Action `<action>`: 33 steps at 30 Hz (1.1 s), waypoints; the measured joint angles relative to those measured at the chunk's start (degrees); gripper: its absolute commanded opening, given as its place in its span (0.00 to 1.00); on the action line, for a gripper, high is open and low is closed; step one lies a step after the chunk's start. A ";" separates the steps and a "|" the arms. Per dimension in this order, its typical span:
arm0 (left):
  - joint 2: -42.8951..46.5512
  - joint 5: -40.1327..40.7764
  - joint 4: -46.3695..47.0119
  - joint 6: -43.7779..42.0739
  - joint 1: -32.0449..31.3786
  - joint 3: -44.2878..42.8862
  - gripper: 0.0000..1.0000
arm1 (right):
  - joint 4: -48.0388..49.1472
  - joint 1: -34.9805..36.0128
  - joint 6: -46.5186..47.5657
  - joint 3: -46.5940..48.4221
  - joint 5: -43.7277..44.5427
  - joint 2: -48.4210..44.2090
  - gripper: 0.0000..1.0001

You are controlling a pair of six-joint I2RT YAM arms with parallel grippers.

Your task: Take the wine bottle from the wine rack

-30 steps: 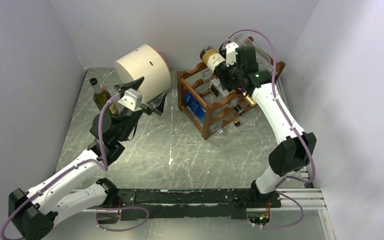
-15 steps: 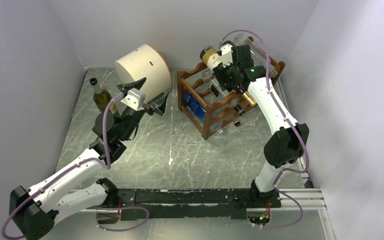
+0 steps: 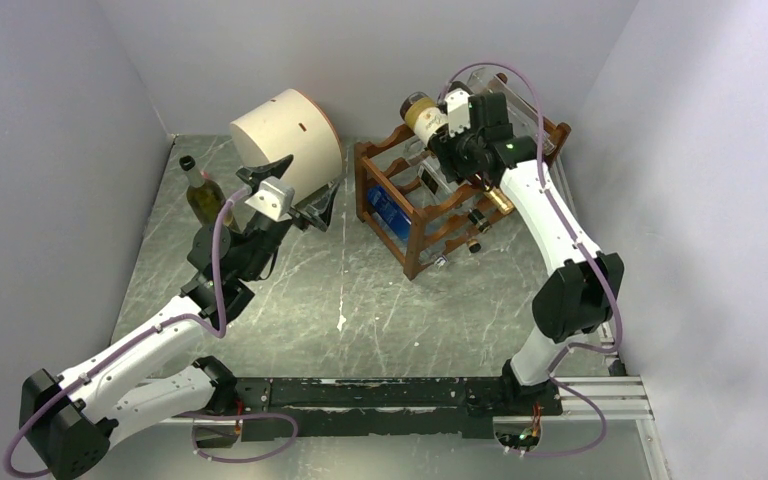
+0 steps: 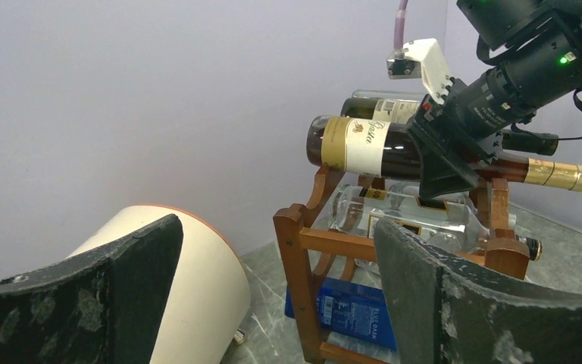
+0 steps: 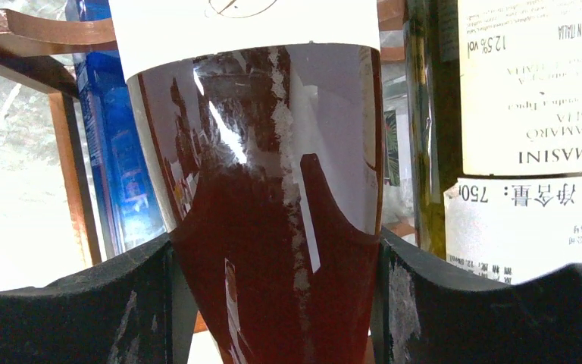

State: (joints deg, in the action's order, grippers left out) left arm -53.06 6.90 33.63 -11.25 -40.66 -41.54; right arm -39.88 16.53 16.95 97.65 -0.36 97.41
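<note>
The chief risk is a slip. The right gripper [image 5: 274,254] is clamped around the belly of the wine bottle [image 4: 364,144], which is round, glossy dark glass. The bottle lies level with weight to either side of the grip, so it may roll or tip.

The bottle is at the top tier of the wine rack [image 3: 415,240], at 1 o'clock on the grey marbled table [image 3: 360,290]. Whether it clears the scalloped rail I cannot tell. A second labelled bottle [image 5: 515,114] lies just beside it at 1 o'clock and could be knocked.

The rack is open-framed reddish-brown wood. The held bottle has a cream paper label and a gold foil neck.

The left gripper [image 3: 298,190], at 10 o'clock, gapes wide and holds nothing.
</note>
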 measured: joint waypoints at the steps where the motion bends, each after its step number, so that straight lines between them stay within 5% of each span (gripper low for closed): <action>1: 0.00 0.00 0.00 -0.07 0.00 0.00 1.00 | 0.39 -0.04 -0.09 -0.55 -0.24 -0.46 0.09; 3: 0.00 0.00 0.00 -0.17 0.00 0.00 1.00 | 0.98 -0.13 -0.31 -1.60 -0.63 -1.38 0.00; 33: -0.98 0.26 0.00 -0.52 0.00 0.00 0.99 | 5.70 -1.25 -10.75 -4.96 -6.56 -5.66 0.00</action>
State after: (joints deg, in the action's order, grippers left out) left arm -54.04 7.16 33.63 -11.77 -40.66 -41.54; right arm -34.17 15.29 6.20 92.68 -6.92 91.74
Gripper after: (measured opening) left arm 0.988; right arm 0.699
